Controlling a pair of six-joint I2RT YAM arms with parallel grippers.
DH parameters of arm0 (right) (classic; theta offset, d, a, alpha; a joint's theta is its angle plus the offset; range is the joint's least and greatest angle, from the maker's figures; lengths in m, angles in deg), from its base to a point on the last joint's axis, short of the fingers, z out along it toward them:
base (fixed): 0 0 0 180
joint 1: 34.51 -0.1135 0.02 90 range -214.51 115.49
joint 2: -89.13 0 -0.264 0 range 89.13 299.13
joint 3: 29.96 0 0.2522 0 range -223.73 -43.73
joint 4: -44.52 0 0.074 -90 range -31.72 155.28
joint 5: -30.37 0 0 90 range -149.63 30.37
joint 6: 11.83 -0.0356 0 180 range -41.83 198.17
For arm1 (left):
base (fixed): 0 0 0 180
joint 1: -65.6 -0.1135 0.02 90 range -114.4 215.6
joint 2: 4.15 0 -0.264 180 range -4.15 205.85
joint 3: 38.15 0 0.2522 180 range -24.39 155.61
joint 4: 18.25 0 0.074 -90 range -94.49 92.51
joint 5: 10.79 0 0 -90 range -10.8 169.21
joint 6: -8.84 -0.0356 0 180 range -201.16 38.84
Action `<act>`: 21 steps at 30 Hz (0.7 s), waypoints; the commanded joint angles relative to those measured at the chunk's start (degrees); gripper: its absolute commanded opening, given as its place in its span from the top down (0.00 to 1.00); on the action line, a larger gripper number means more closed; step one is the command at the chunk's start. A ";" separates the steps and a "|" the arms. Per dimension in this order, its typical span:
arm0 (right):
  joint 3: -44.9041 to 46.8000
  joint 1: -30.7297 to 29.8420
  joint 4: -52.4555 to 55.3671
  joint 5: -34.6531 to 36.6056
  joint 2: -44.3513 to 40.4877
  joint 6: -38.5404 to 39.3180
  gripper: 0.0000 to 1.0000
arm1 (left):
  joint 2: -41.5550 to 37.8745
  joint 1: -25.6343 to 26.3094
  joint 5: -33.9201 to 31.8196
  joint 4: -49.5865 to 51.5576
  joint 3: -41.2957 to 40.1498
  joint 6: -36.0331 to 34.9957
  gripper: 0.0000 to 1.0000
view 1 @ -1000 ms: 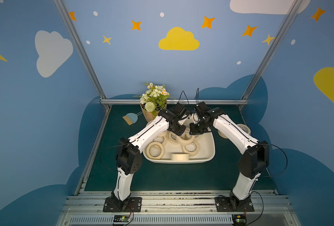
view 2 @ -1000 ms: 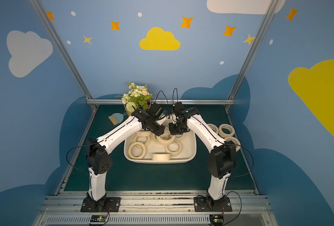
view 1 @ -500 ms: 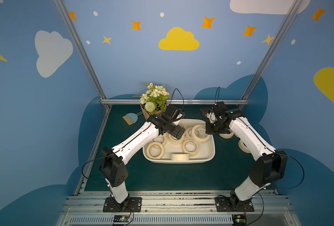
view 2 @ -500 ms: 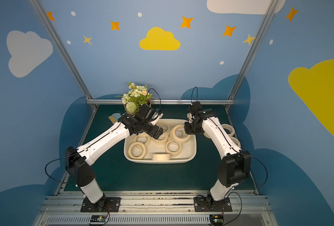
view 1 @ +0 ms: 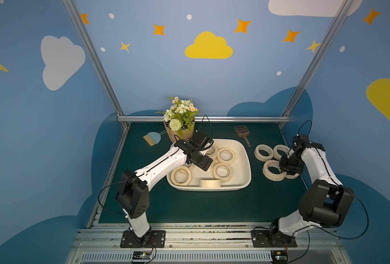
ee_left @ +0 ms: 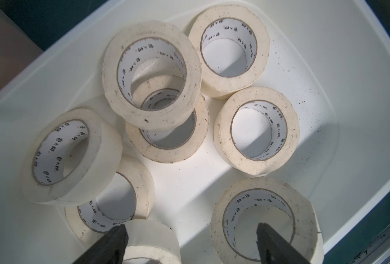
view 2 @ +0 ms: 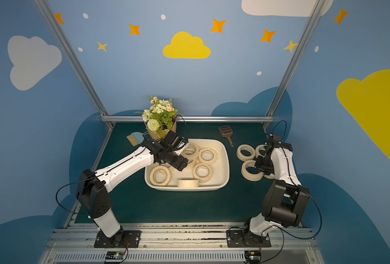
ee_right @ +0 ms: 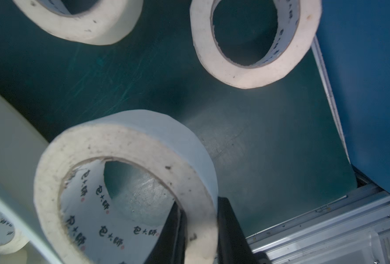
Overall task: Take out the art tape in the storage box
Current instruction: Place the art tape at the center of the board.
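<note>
Cream-beige rolls of art tape still filled much of the storage box in the middle of the green desk, some lying flat, some leaning or stacked on others and one on edge by the near wall. Three more lay out on the desk by the box's right side.

The left claw hung over the box with its fingers spread wide and empty, one finger above the hole of a near roll. For that pick the sound way looked to be lowering one finger into the core and the other outside the wall, choosing a roll not pinned under a neighbour.

The right claw pinched the wall of one roll in a narrow grip, one finger inside the core, low over the desk beside the rolls already out. Judging by the crowding, it should be set flat in the bare patch and released only once it rests, so it neither rolls nor lands on another.

Each core carried repeated dark Chinese characters with small red dots; I could not read them surely.
</note>
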 commanded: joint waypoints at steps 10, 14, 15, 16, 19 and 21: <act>-2.14 1.34 -13.69 -1.35 15.97 -2.53 1.00 | -5.85 -0.44 1.30 2.05 -3.29 3.07 0.08; -3.26 1.15 -16.18 -1.20 18.62 -2.95 1.00 | -5.82 -0.49 1.56 2.05 -3.44 3.78 0.10; -3.56 1.19 -16.21 -1.01 19.37 -3.03 1.00 | -5.86 -0.49 1.66 2.14 -3.36 3.89 0.11; -3.80 1.14 -16.25 -0.97 19.83 -2.97 1.00 | -5.88 -0.49 1.66 2.22 -3.33 3.97 0.11; -3.39 0.97 -16.90 -1.00 20.26 -2.55 1.00 | -5.88 -0.53 1.67 2.49 -3.33 4.17 0.13; -3.02 0.88 -17.09 -0.99 20.01 -2.29 0.83 | -5.81 -0.58 1.37 2.71 -3.44 4.24 0.14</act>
